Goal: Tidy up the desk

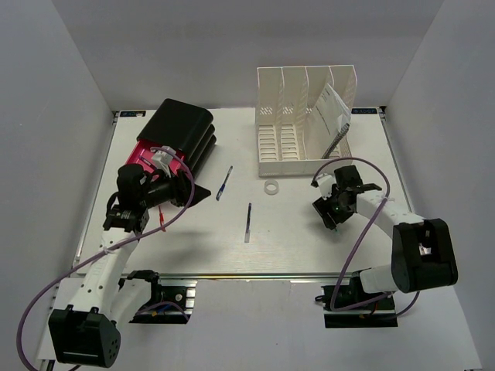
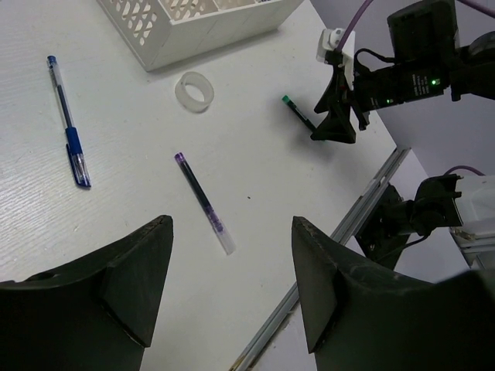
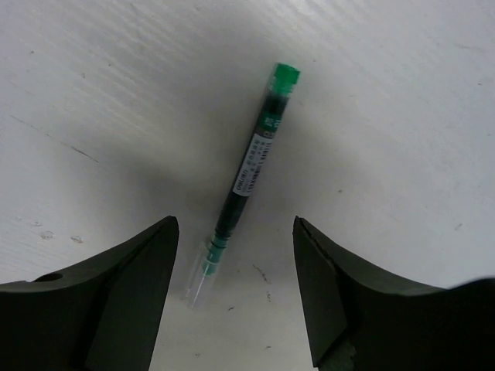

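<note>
Right wrist alone shows lettering on the green pen (image 3: 246,176) under right claw (image 3: 234,226).

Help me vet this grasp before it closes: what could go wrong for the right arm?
The open right gripper straddles only the clear tip end of the green pen; closing there may tip it. It lies flat on the desk, so fingers may scrape the surface or roll it away.
</note>
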Robot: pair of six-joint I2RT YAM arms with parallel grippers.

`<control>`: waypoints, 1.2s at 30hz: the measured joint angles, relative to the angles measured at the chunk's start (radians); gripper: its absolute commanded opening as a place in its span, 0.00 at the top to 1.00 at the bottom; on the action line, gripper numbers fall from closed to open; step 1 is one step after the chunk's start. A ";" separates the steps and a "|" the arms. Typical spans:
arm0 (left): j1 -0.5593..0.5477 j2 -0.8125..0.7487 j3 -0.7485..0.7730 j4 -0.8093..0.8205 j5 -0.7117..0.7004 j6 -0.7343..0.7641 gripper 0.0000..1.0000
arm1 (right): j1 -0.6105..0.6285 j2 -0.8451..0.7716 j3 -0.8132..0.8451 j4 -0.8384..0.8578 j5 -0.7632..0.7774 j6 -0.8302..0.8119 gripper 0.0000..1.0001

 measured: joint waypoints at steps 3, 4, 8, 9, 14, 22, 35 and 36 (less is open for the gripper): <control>0.000 -0.007 0.000 0.000 -0.001 0.003 0.28 | 0.026 0.001 -0.021 0.017 0.008 0.005 0.38; 0.000 -0.008 0.000 0.000 -0.003 0.003 0.28 | 0.034 0.004 -0.024 0.023 0.011 0.007 0.40; 0.000 -0.014 0.000 -0.001 -0.007 0.007 0.28 | 0.058 0.012 -0.030 0.049 0.021 0.021 0.47; 0.000 -0.015 0.000 -0.001 -0.008 0.008 0.27 | 0.063 0.013 -0.030 0.056 0.023 0.025 0.49; 0.000 -0.022 0.000 -0.001 -0.014 0.010 0.27 | 0.078 0.021 -0.031 0.087 0.027 0.033 0.65; 0.000 -0.034 0.000 -0.002 -0.027 0.014 0.27 | 0.082 0.024 -0.035 0.102 0.029 0.015 0.83; 0.000 -0.050 0.000 -0.006 -0.039 0.019 0.27 | 0.101 0.029 0.006 -0.007 -0.049 -0.147 1.00; 0.000 -0.060 0.000 -0.008 -0.043 0.021 0.27 | 0.113 0.030 0.029 -0.045 -0.062 -0.164 1.00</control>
